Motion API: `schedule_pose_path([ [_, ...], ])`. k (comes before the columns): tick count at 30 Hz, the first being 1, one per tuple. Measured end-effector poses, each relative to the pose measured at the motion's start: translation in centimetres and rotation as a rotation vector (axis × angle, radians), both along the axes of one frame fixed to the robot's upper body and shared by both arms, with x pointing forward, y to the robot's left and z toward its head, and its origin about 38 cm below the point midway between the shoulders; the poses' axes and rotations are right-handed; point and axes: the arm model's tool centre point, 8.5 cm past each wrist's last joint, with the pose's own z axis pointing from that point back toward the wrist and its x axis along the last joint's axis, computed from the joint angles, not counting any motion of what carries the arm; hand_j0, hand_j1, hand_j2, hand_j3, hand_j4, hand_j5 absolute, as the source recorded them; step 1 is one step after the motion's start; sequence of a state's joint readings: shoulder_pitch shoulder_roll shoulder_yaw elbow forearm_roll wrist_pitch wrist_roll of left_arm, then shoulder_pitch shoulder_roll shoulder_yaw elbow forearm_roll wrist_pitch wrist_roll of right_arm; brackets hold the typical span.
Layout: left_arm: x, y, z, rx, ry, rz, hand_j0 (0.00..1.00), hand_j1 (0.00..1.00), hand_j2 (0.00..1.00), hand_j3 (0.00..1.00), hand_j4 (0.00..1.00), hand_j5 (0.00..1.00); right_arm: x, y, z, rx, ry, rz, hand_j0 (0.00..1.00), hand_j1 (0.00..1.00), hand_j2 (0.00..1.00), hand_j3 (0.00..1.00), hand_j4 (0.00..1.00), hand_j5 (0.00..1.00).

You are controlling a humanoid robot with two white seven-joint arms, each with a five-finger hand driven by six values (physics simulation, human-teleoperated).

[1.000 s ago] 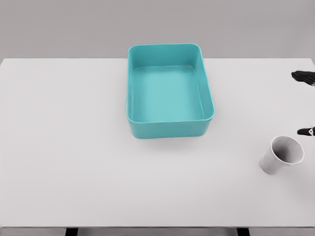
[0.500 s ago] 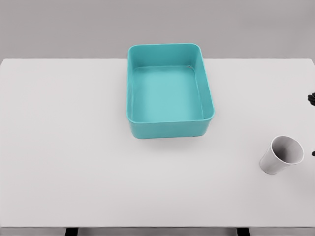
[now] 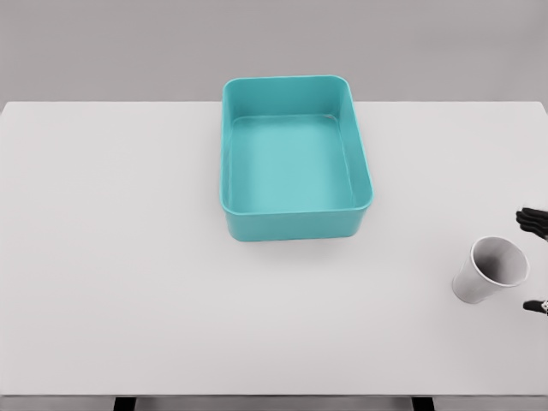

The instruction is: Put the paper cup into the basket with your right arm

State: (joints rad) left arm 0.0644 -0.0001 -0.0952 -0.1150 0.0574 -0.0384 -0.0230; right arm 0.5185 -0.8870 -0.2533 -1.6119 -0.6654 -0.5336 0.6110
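Wide white counter (image 3: pixel 128 282), filling nearly the whole head view, bare apart from two things. Near the middle, toward the far edge, a teal basket (image 3: pixel 295 224), rectangular with rounded corners and tall walls, open upward and with nothing inside. Well apart from it, at the near right of the counter, a small paper cup (image 3: pixel 491 271), white outside and grey within, lying tilted with the mouth turned up and to the right. At the right border of the view, only some dark fingertips (image 3: pixel 533 219) of the right robot hand, one group just above the cup's rim and one more tip just below and to the right of it; these seem to stand on both sides of the cup's mouth without touching it, so the robot hand looks spread and holding nothing. Palm and arm out of view, so the exact pose not possible to tell. Left robot hand not visible anywhere. As a judgement of progress: very early stage, only the approach under way; cup not grasped, not lifted, not carried, not released in the basket. Nothing standing on the way between cup and basket; only the basket's near and right walls to be cleared from above. Possible difficulty: the light, tilted cup rolling away under a poor grip.
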Motion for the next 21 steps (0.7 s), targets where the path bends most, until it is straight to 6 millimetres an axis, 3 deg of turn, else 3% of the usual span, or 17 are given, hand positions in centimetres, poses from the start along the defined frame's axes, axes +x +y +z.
schedule_pose_path([
  [6,0.0,0.0,0.0,0.0,0.0,0.0,1.0,1.0,1.0,1.0,1.0,1.0,-1.1,0.3,-2.6,0.074,0.025,-0.054,1.0,1.0,1.0,1.0,1.0,1.0],
  [14,0.0,0.0,0.0,0.0,0.0,0.0,1.0,1.0,1.0,1.0,1.0,1.0,0.3,-0.4,-4.0,0.14,-0.005,-0.133,1.0,1.0,1.0,1.0,1.0,1.0],
  [21,0.0,0.0,0.0,0.0,0.0,0.0,1.0,1.0,1.0,1.0,1.0,1.0,-0.3,0.3,-6.5,0.187,0.038,-0.161,1.0,1.0,1.0,1.0,1.0,1.0],
])
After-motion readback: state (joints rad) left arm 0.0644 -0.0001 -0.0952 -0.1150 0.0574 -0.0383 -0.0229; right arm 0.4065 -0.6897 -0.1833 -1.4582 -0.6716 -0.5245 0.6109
